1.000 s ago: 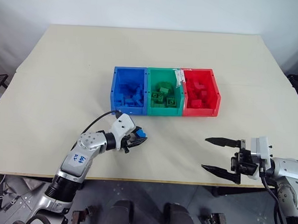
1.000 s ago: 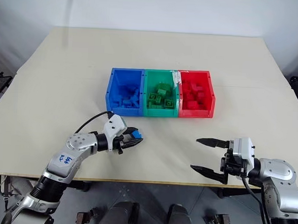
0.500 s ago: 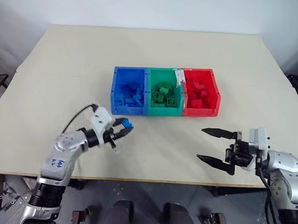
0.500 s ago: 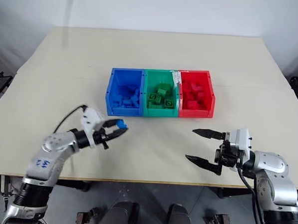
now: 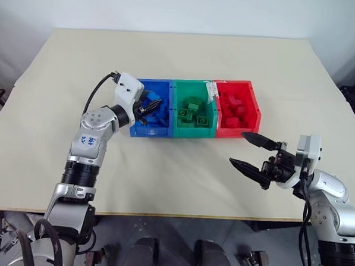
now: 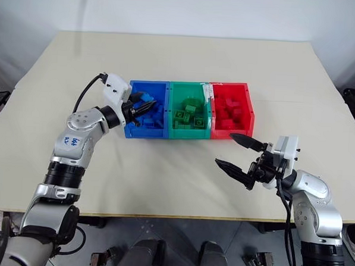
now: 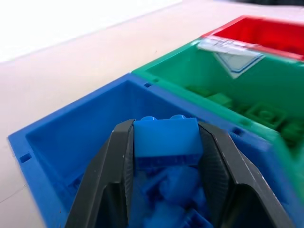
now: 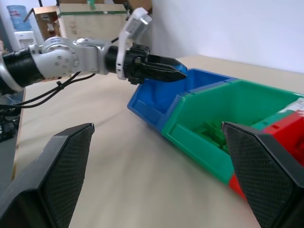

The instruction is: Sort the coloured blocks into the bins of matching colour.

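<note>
Beige table (image 5: pixel 187 56) against a plain white wall (image 5: pixel 184 8), bare apart from three joined bins near its middle: blue bin (image 5: pixel 137 125), green bin (image 5: pixel 192 131), red bin (image 5: pixel 249 107), each holding bricks of its own colour. My left gripper (image 7: pixel 166 142) hangs over the blue bin, fingers clamped on a blue block (image 7: pixel 166 140). My right gripper (image 5: pixel 252 153) hovers above the tabletop in front of the red bin, fingers wide apart, holding nothing.

Beige table (image 5: pixel 187 56), bare apart from 3 joined bins near its middle: blue bin (image 5: pixel 141 129) on robot's left, green bin (image 5: pixel 192 131) in centre, red bin (image 5: pixel 240 130) on right, touching side by side
</note>
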{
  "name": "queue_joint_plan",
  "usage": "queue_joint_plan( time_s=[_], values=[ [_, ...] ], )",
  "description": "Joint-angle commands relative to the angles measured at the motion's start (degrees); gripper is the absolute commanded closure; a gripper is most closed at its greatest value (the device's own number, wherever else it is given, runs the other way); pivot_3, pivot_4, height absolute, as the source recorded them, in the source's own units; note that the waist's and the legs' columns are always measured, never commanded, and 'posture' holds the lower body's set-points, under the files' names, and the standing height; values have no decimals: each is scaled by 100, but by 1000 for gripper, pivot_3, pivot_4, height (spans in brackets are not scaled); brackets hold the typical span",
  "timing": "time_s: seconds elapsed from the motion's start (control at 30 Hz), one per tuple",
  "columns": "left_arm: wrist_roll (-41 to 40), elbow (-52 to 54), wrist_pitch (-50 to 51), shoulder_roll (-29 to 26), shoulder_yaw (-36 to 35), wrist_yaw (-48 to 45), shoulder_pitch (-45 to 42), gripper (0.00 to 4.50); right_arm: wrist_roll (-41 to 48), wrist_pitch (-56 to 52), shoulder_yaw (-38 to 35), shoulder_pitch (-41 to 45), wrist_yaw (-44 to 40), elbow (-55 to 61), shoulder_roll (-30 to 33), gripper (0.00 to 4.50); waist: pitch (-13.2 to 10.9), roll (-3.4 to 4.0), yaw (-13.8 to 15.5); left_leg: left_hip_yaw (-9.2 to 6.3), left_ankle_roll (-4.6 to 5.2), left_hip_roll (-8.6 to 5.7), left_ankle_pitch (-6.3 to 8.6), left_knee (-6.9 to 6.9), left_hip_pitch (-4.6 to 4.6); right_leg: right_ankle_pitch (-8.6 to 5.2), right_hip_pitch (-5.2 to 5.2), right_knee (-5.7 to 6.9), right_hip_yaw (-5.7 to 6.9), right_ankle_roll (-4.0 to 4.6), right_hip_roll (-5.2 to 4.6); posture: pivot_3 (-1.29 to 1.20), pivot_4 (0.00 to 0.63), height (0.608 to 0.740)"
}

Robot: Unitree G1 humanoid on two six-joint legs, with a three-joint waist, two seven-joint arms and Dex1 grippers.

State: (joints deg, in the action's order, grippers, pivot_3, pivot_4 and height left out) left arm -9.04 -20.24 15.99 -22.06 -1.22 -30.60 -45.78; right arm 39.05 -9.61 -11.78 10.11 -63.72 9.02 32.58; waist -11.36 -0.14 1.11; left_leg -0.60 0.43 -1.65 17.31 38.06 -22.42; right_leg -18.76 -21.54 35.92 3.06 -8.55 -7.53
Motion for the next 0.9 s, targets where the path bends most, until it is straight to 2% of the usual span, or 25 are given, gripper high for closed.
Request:
queue_joint_plan(
  time_s=[0.03, 0.17, 0.2, 0.37, 0.47, 0.57, 0.7, 0.9],
  values=[
    [-156, -48, -283, -19, -90, -328, -53, 1420, 45, 191, -148, -97, 29, 224, -63, 0, 0, 0, 8, 0, 0, 0, 0, 0, 0, 0, 0, 0, 1, 0, 0, 0, 150, 740],
    [-458, 413, -462, -239, -211, -953, 418, 144, 25, 294, -121, -164, 14, 224, -88, 0, 0, 0, 20, -1, 0, 3, 0, 7, -3, 0, 2, 0, 0, 0, -4, 0, 150, 740],
    [-560, 670, -477, -403, -288, -1162, 687, 34, -2, 340, -109, -171, -26, 190, -83, 0, 0, 0, -3, -1, 0, 5, 0, 8, -3, 0, 2, 0, 0, 0, -4, 0, 150, 740],
    [-917, 1727, -868, -1180, -796, -1839, 2025, 34, -184, 588, -51, -104, -451, -205, 90, 0, 0, 0, -120, 1, -1, 36, 1, 0, 3, 0, 2, -1, -3, 1, 3, 0, 150, 740],
    [-1482, 2410, -647, -1534, -1203, -2322, 2877, 34, -431, 907, -7, 128, -865, -768, 258, 0, 0, 0, -124, 8, -1, 35, 1, 1, 5, 0, 6, -3, -9, 1, -2, 0, 150, 740],
    [-1565, 2718, -492, -1898, -1516, -2483, 3685, 34, -626, 1195, 5, 500, -1246, -1437, 414, 0, -1, 1, -112, 7, 1, 35, 1, 4, 6, 0, 8, -5, -12, 1, -7, 0, 150, 740],
    [-1522, 2717, -679, -1991, -1863, -2384, 4278, 34, -758, 1425, 19, 790, -1614, -2066, 530, 0, 0, 1, -81, 2, 1, 35, 1, 5, 10, -1, 10, -19, -10, 2, -10, 0, 150, 740],
    [-1313, 2838, -889, -1829, -1989, -1883, 4441, 34, -824, 1559, -33, 925, -1717, -2439, 516, 0, 0, 1, -94, 3, 0, 35, 1, 3, 9, -1, 9, -19, -11, 3, -11, 0, 150, 740]
  ],
)
